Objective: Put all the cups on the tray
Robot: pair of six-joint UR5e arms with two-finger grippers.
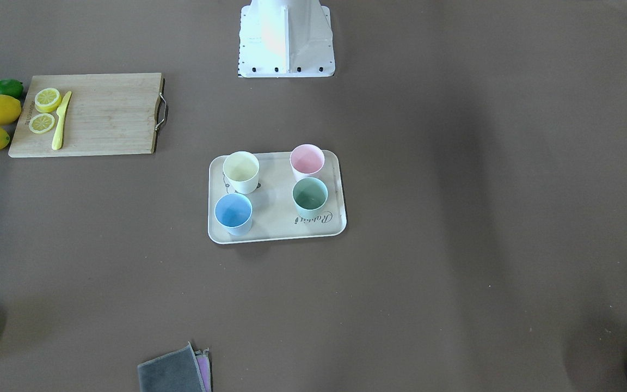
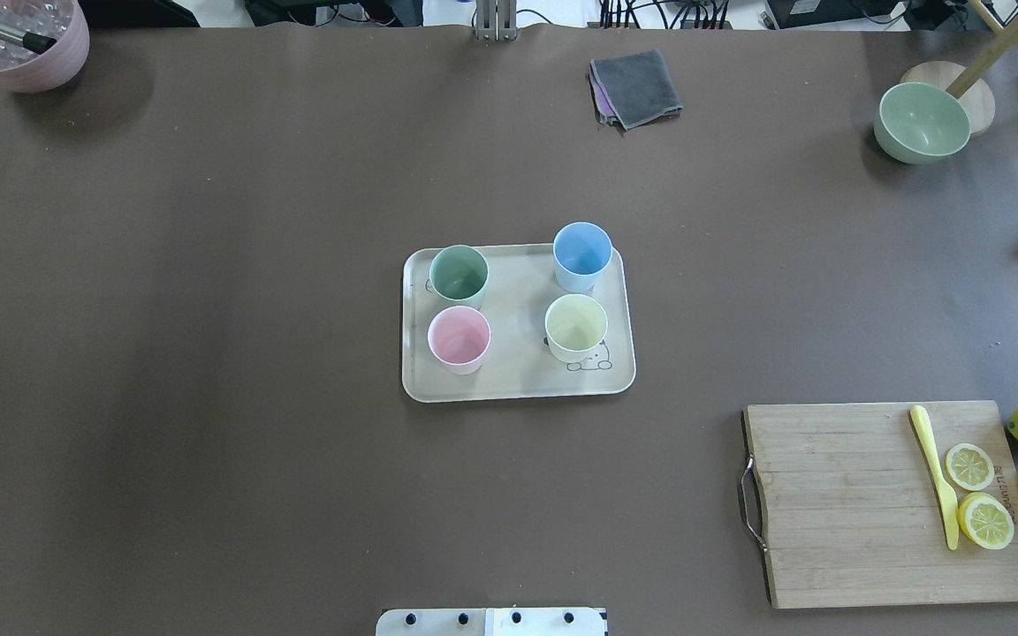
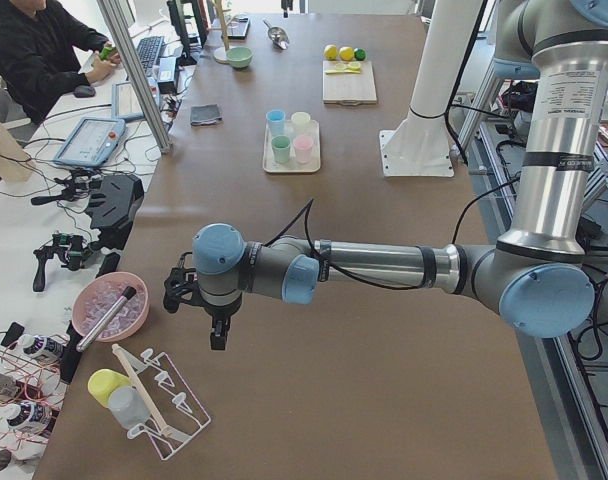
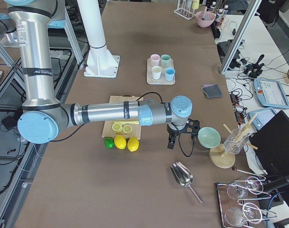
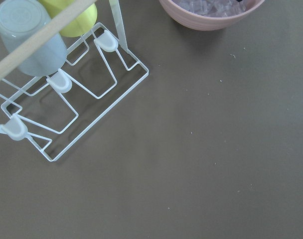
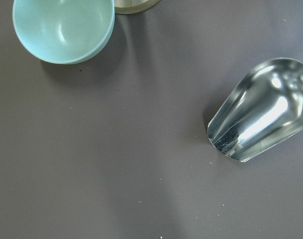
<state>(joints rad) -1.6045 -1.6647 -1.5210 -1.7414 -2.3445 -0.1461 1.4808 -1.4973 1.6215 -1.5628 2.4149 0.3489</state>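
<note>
The cream tray (image 2: pixel 518 394) lies mid-table and also shows in the front-facing view (image 1: pixel 275 212). On it stand upright the mint green cup (image 2: pixel 459 274), pink cup (image 2: pixel 459 338), light blue cup (image 2: pixel 581 253) and pale yellow cup (image 2: pixel 575 325). My left gripper (image 3: pixel 219 335) shows only in the exterior left view, far from the tray near the mauve pot. My right gripper (image 4: pixel 171 144) shows in the exterior right view, beside the sage bowl, and at the top edge of the exterior left view. I cannot tell whether either is open or shut.
A bamboo cutting board (image 2: pixel 862 503) with knife and lemon slices lies near right, lemons beside it. A sage bowl (image 2: pixel 922 121), mauve pot (image 2: pixel 18 40) and grey cloth (image 2: pixel 637 87) sit at the far edge. A metal scoop (image 6: pixel 263 119) and wire rack (image 5: pixel 67 104) lie below the wrists.
</note>
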